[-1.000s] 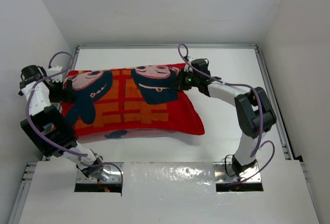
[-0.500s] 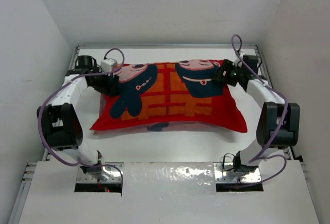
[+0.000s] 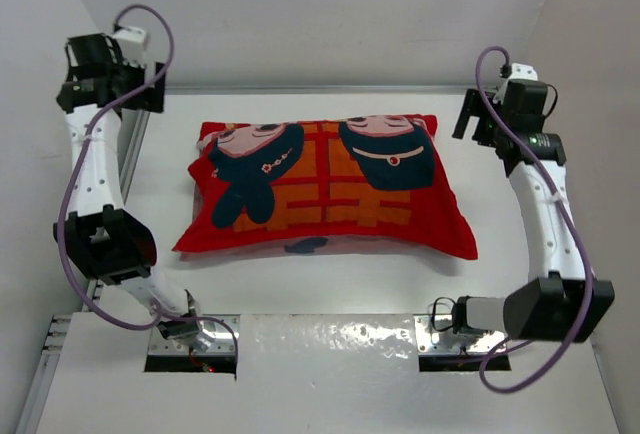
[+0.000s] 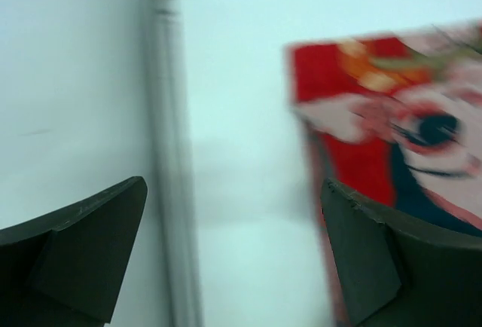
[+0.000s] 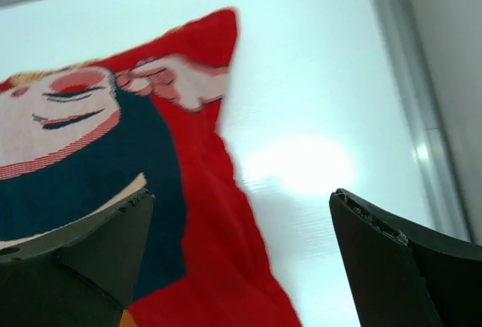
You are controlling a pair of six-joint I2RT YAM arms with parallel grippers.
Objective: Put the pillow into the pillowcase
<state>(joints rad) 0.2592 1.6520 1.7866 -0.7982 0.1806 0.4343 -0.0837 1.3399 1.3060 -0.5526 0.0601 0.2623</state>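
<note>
The red pillowcase [image 3: 330, 194] with cartoon faces lies flat and plump in the middle of the table, and neither gripper touches it. The pillow itself is hidden; no white cushion shows. My left gripper [image 3: 108, 82] is raised at the far left corner, open and empty. In the left wrist view it [image 4: 233, 184] hangs over bare table, with the pillowcase's corner [image 4: 354, 161] to its right. My right gripper [image 3: 485, 124] is raised at the far right, open and empty. In the right wrist view it [image 5: 242, 193] hangs above the pillowcase's far right edge [image 5: 203, 191].
White walls close in the table on three sides. Metal rails run along its left edge [image 3: 140, 154] [image 4: 169, 154] and right edge [image 3: 520, 164] [image 5: 407, 56]. A white board [image 3: 330, 339] covers the near edge between the arm bases.
Both grippers opened off the pillowcase's far corners, then rose up and outward. Before that the case was carried from the left to the middle, where it lies.
</note>
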